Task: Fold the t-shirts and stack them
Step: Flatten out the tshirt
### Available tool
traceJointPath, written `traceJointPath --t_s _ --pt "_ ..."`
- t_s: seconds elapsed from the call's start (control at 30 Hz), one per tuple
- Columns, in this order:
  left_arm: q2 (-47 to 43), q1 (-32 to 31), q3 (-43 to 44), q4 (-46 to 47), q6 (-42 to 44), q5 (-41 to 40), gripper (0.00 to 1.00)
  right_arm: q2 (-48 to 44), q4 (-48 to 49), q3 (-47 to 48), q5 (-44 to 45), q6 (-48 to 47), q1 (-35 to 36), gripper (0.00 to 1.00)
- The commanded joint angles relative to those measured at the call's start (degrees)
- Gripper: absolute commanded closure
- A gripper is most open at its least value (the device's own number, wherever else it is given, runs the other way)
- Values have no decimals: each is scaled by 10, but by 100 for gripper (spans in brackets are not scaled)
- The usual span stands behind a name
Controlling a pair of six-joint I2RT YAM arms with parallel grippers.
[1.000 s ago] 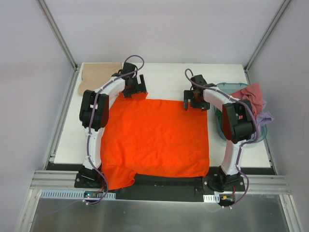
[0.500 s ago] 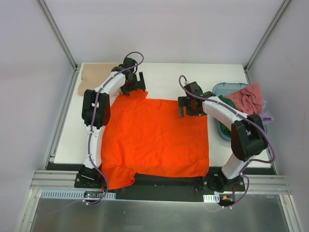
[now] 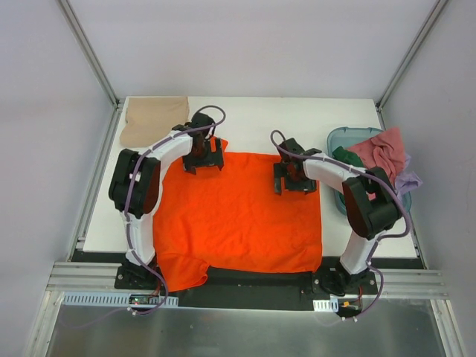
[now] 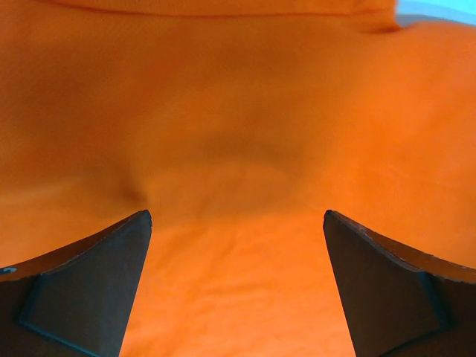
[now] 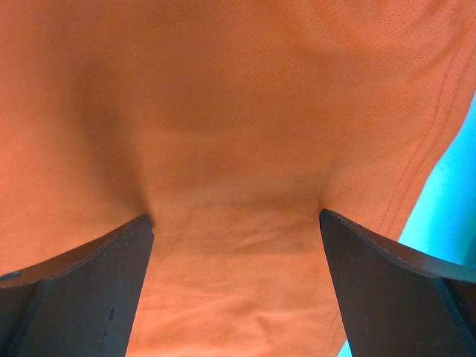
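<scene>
The orange t-shirt (image 3: 238,216) lies spread flat on the white table (image 3: 260,123), one sleeve drooping over the near edge. It reaches back under both pincers. The left gripper (image 3: 204,158) and right gripper (image 3: 292,178) hang over its far part, jaws spread wide, clasping nothing. Just right of the right gripper is a teal tub (image 3: 343,132) holding a pink garment (image 3: 383,149), dark green garment (image 3: 343,158) and lilac garment (image 3: 405,181). Beyond the left gripper, to its left, lies a folded tan t-shirt (image 3: 152,119).

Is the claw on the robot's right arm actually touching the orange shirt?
Touching. In the right wrist view the right gripper is open, and its fingertips press into the orange t-shirt, which puckers at both tips.
</scene>
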Motion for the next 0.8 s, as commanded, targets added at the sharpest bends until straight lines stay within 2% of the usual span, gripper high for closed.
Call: traceJointPath --t_s 0.0,0.23,0.5,0.77 --pt "56 5 28 15 -11 7 1 36 -19 36 10 10 -16 4" --pt "149 19 139 -14 1 18 1 91 -35 94 -26 -16 -61 4" --pt "273 50 345 -60 18 62 1 175 -97 251 -17 -59 -88 4" --pt "331 57 469 -61 37 119 1 282 -149 414 -16 -89 -115 4"
